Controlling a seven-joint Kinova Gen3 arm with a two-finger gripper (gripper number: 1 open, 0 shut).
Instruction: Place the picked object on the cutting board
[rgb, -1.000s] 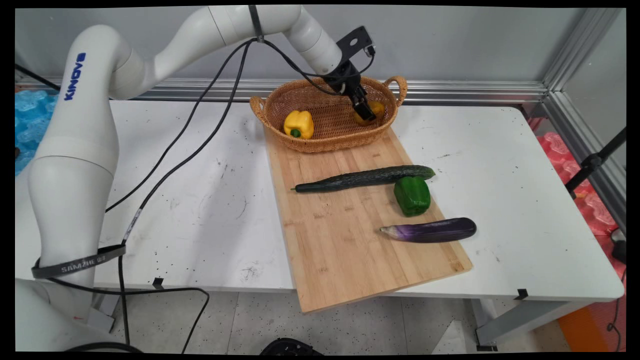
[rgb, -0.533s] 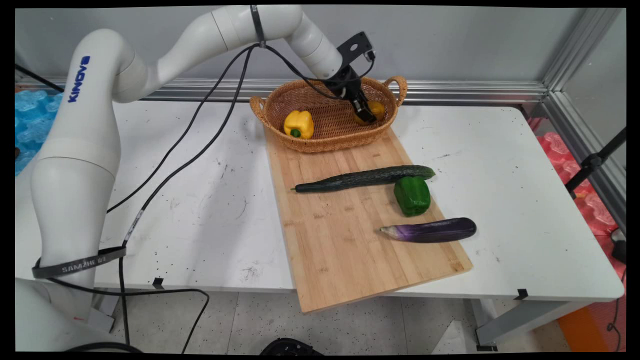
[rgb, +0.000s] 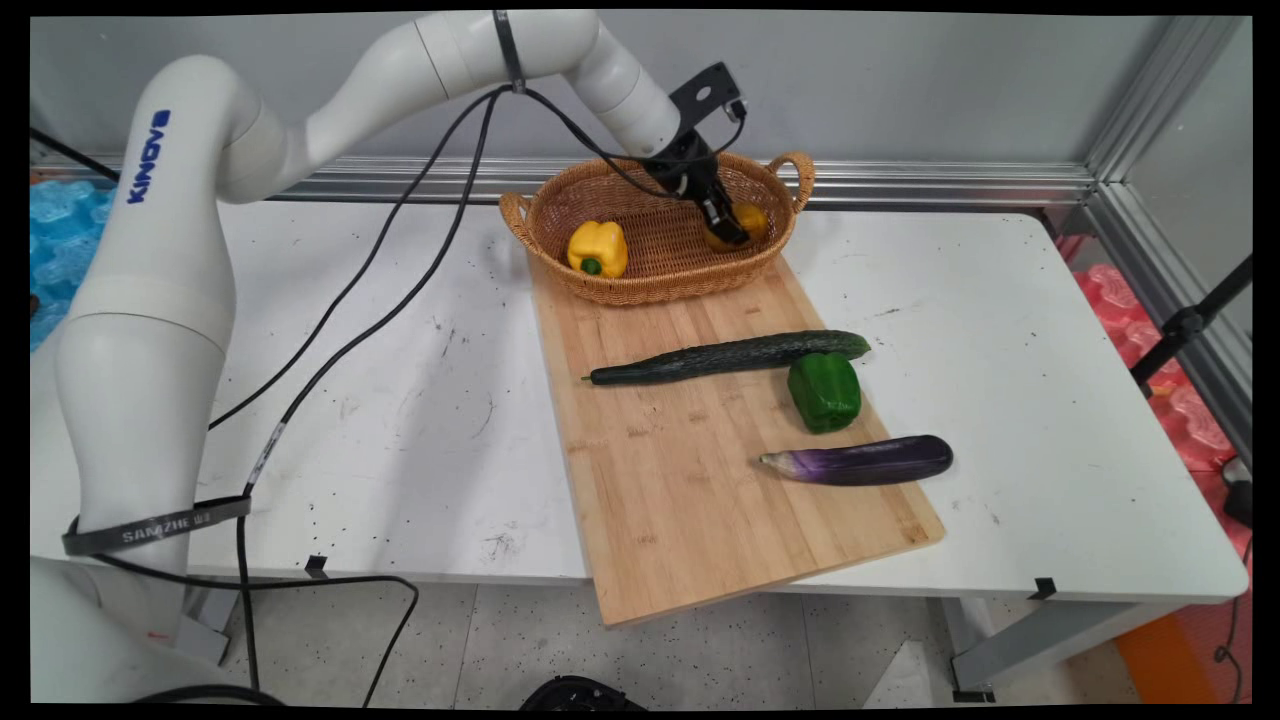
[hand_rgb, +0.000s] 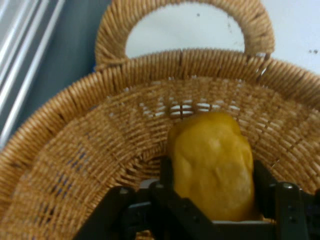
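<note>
Hand view: potato (hand_rgb: 212, 167) inside basket (hand_rgb: 75, 150)

A wooden board (rgb: 700, 470) is lying on the white table (rgb: 1050, 400), its near end hanging over the table's front edge. A cucumber (rgb: 728, 357), a green pepper (rgb: 824, 391) and an eggplant (rgb: 858, 461) are resting on it. Blue packing, possibly bubble wrap (rgb: 60, 235), is showing far left.
</note>
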